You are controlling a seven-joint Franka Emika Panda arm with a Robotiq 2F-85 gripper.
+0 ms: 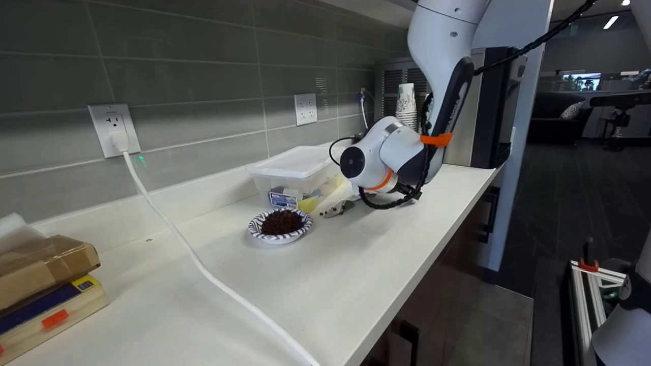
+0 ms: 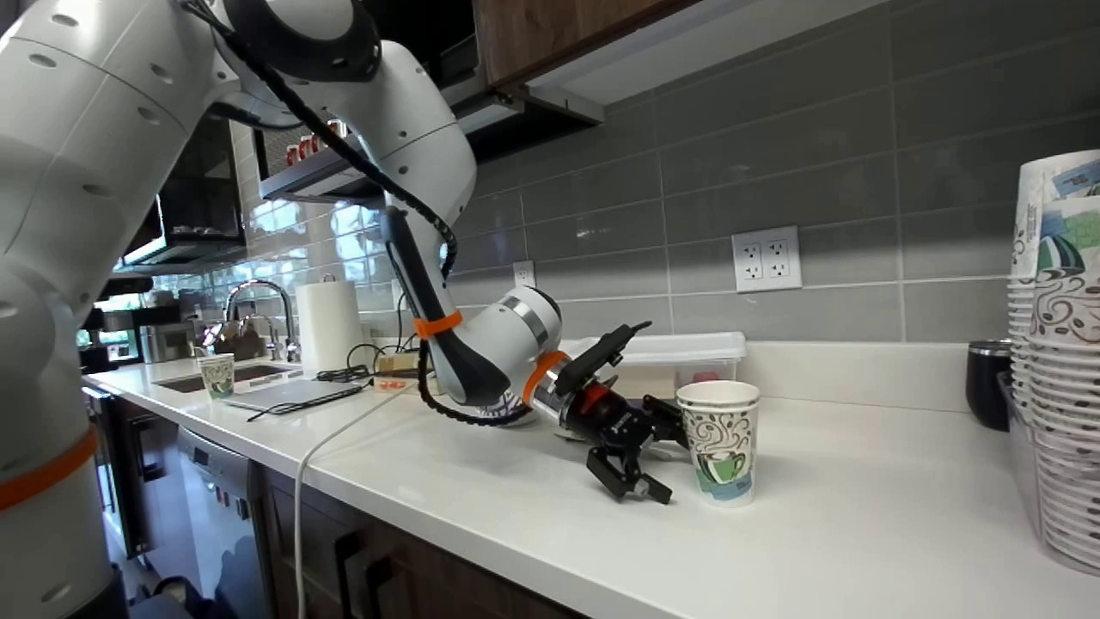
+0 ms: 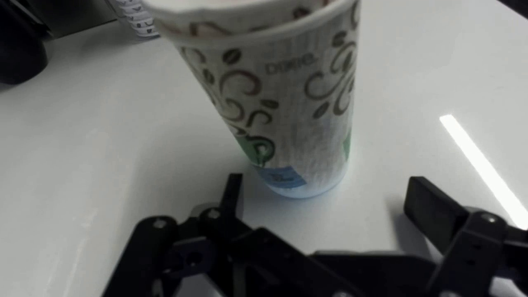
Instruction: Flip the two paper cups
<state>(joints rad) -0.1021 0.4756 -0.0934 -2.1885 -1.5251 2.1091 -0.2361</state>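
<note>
Long, smooth, white bench (image 2: 859, 533), the ground of the whole arrangement; upon it two white, tapered paper cups (image 2: 724, 447) with brown scrollwork and a green-and-blue print, mouths upward and apparently nested, since a second rim shows above the first; neither is flipped, so I judge the step in hand to be the approach to a grasp; the next move calls for a slight advance, a light closing on the wall, then a lift and a turning-over, the inner cup being liable to slip out once inverted; my black, two-fingered gripper (image 3: 326, 181), low and tilted, is widely spread and holds nothing; in the wrist view its flat, black finger pads (image 3: 431, 210) flank the base with bare bench showing between, so I read no contact; an exterior view, where one overlaps the cups' outline, leaves this unsettled.
</note>
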